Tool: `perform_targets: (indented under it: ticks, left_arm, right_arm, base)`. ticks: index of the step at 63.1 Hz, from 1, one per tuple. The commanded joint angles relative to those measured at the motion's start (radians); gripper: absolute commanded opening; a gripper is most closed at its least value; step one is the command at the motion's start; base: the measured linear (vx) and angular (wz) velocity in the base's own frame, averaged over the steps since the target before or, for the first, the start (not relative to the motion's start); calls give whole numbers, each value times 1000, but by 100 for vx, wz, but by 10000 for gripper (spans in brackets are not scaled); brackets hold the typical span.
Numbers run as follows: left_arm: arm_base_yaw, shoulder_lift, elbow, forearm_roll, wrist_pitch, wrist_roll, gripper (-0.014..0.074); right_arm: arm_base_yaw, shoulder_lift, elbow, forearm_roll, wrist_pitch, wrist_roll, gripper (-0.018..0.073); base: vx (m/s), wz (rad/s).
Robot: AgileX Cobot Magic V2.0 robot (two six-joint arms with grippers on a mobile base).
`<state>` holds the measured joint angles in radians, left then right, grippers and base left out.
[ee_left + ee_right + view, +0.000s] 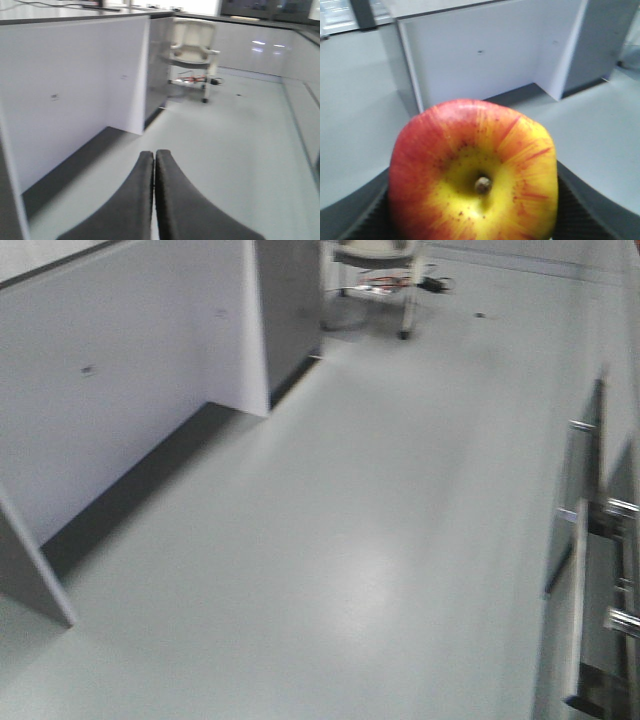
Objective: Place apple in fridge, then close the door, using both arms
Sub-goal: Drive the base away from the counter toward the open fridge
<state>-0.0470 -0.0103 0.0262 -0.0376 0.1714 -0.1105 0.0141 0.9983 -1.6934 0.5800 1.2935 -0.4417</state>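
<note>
We see the left gripper [154, 156] reaching out level and low over the pale floor [240, 150], its two curved black fingers [132, 200] nearly closed with nothing between them. It points towards the open corner where the white counter cabinet [75, 85] steps back, with a pale chair [192, 42] standing well beyond it. The right gripper [473, 180] is closed around the apple [470, 145], and we can make out only the dark, ribbed inner faces of its fingers [592, 210] at either side of the fruit. The apple sits in that grip with its stem end turned to the wrist camera, filling the lower middle of that view. Its skin is red on the left and top, with a broad yellow patch spreading from the short brown stem, streaked with red and dotted with small dark speckles. Behind it we see the same white cabinet and grey floor, both blurred. The front-facing view shows neither arm.
</note>
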Motion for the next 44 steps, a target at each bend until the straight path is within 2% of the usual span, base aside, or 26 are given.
perform_targets:
  ticks: [1,26,44]
  left_arm:
    - [-4,-15,20,-10,-72,-8,-6]
    - [-4,-15,20,-10,-72,-8,-6]
    - [-4,-15,20,-10,-72,-8,-6]
  right_arm:
    - [0,-2,-16,38,-17,-1,-3]
    - [0,-2,-16,38,-17,-1,-3]
    - [0,-2,-16,38,-17,-1,-3]
  base:
    - [-4,74]
    - [-4,68]
    - [0,51]
